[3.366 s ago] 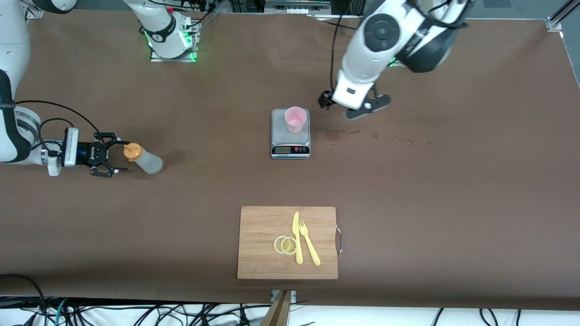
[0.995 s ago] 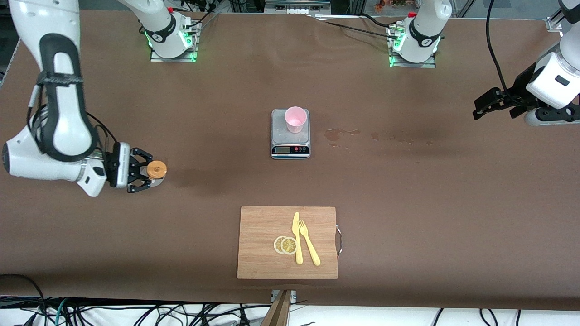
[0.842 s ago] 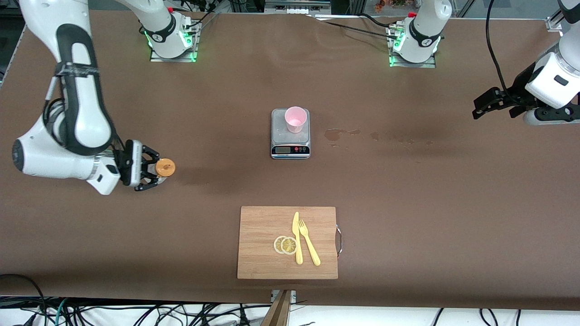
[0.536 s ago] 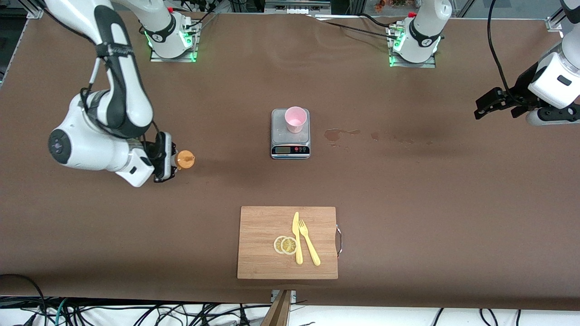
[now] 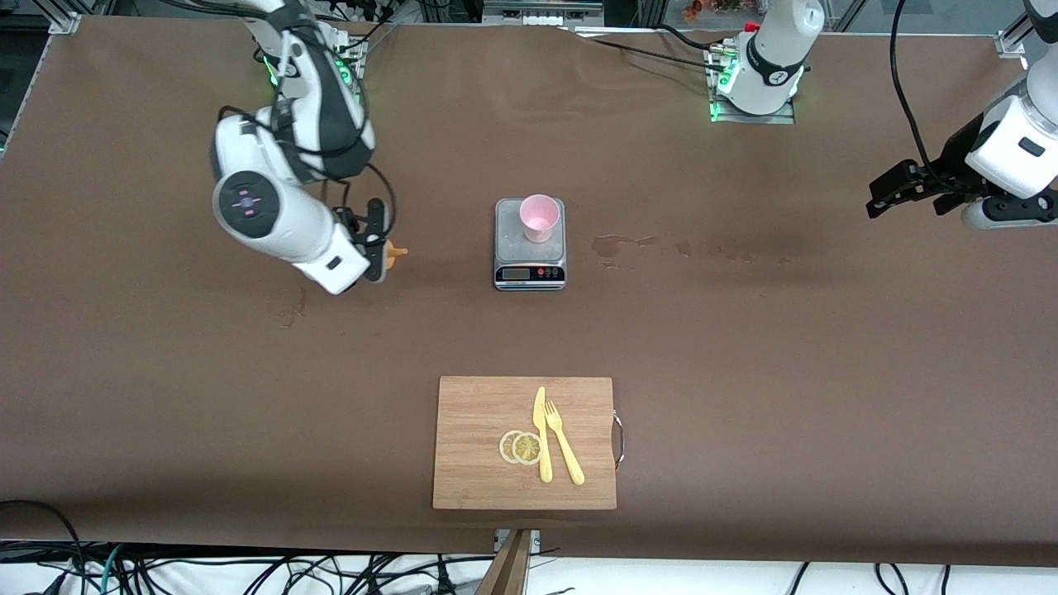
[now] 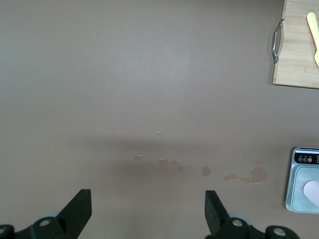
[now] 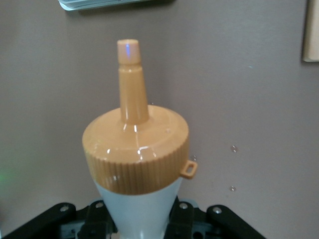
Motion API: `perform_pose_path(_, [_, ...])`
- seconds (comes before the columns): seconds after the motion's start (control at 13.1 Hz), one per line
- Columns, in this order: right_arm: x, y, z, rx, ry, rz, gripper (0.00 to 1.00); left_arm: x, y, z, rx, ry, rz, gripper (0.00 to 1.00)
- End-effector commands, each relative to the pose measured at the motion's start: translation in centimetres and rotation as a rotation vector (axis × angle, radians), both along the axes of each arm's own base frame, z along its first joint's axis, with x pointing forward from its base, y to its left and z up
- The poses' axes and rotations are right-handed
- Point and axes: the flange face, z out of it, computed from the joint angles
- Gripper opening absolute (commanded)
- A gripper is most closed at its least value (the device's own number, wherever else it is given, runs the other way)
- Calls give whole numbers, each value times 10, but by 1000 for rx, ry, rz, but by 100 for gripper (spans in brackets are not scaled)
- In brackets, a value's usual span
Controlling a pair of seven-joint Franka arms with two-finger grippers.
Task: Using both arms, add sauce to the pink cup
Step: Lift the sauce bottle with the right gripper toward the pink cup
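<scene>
From the front camera you see the right pincer (image 5: 378,248) up over the worktop (image 5: 165,397) toward the right arm's end, clamped on the sauce (image 5: 392,251), of which only the orange cap peeks out past the wrist, its nozzle aimed toward the scale (image 5: 530,248). The cup (image 5: 539,217) stands upright on the scale's plate, well apart from the bottle, with bare worktop between them. Brown spills (image 5: 616,245) streak the worktop just beside the scale, trailing toward the left arm's end. Nearer the camera lies a board (image 5: 479,430) carrying lemon slices (image 5: 521,447), a knife (image 5: 542,434) and a fork (image 5: 563,442). The left pincer (image 5: 905,192) waits in the air over the left arm's end of the worktop. In the left wrist view your left pincer (image 6: 147,211) stands spread wide with nothing between its fingers; below it show the spills (image 6: 246,176), a corner of the scale (image 6: 304,179) with the cup's rim (image 6: 313,191), and the board's handle (image 6: 275,41). In the right wrist view the sauce (image 7: 137,154) fills the middle, gripped by its whitish body in the right pincer (image 7: 137,219), nozzle pointing at the scale's edge (image 7: 104,4).
</scene>
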Motion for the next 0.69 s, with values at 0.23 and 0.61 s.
perform_pose_path(0.23, [-38,81,-4,-145,-11,12,14,-1,12,7,21,-9,-8,100])
perform_pose_path(0.61, [-59,141,-18,-188,-9,12,14,-1,12,7,21,-9,-8,100])
